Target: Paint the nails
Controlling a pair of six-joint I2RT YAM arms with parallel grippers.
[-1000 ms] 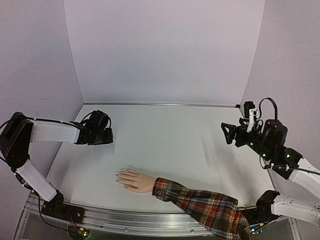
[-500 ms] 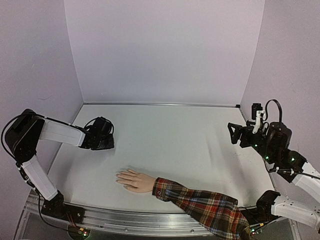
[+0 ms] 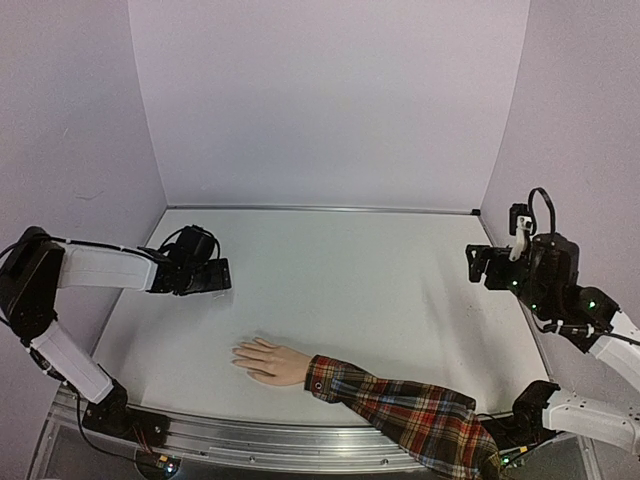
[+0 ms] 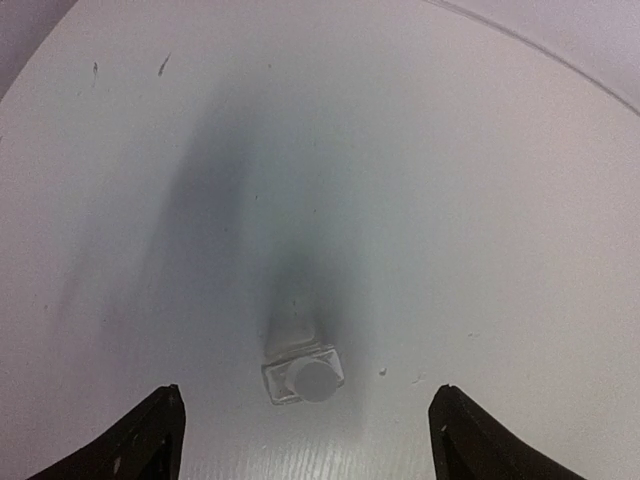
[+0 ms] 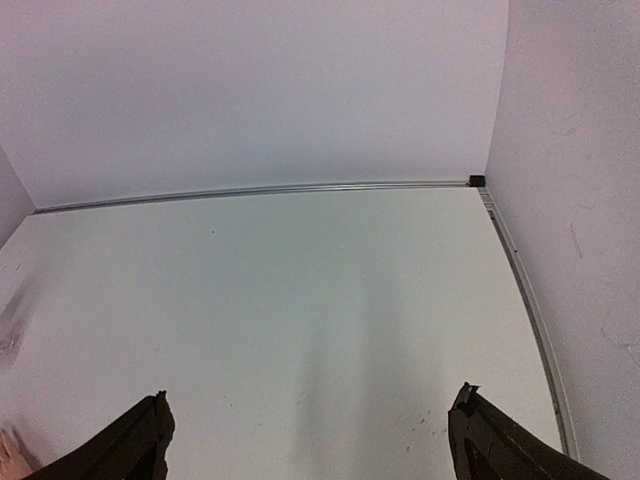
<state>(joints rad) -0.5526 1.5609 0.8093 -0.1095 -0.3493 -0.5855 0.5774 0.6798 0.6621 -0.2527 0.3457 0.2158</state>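
The white table (image 3: 350, 270) holds a red plaid sleeve (image 3: 410, 410) and its pale hand (image 3: 265, 360), lying flat. Up and left of the hand, the left gripper (image 3: 215, 275) is wide open and empty over a small bottle (image 4: 303, 373). Far right of the hand, the right gripper (image 3: 480, 267) is wide open and empty too. The nails (image 3: 237, 350) on the hand's 5 fingers look tiny.

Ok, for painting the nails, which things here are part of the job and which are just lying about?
Part of the job: the hand in the plaid sleeve, its nails too small to make out; probably the small capped bottle below the open left gripper.
Just there: the black corner block; the metal rail at the table's far edge.
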